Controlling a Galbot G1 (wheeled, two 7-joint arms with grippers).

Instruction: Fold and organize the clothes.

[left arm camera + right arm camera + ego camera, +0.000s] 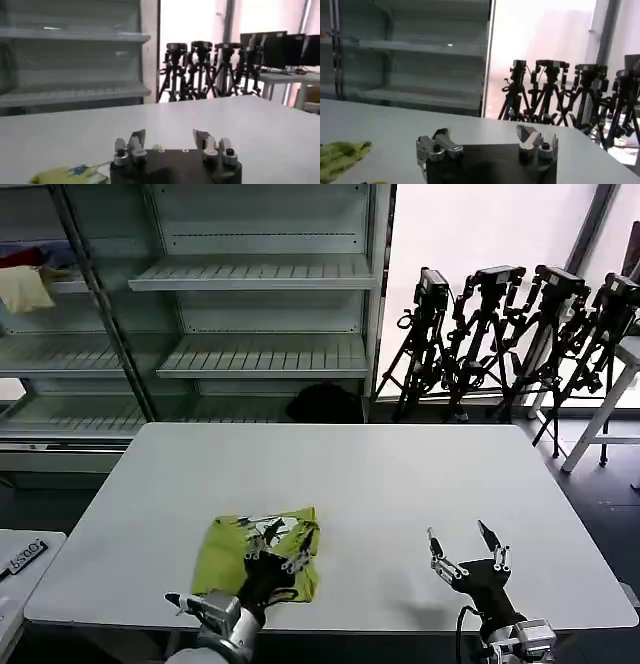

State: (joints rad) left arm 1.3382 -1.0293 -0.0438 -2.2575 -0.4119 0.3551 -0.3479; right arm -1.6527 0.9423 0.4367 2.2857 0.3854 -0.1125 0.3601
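The lime T-shirt [262, 559] lies folded near the table's [400, 484] front edge; the left gripper [279, 546] hovers spread above it, seemingly clear; the right gripper [466, 551] waits released, well apart; a one-sided pinch could drag the shirt off the edge.

White table [400, 484] (bearing folded lime T-shirt [225, 559])

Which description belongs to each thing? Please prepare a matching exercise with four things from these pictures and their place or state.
Things:
1. T-shirt
2. left gripper
3. right gripper
4. camera tripods

Descriptions:
A. standing on the floor beyond the table
B. open, over bare tabletop at the near right
C. lying folded near the table's front edge
D. open, above the yellow-green fabric

Pairs: 1-C, 2-D, 3-B, 4-A
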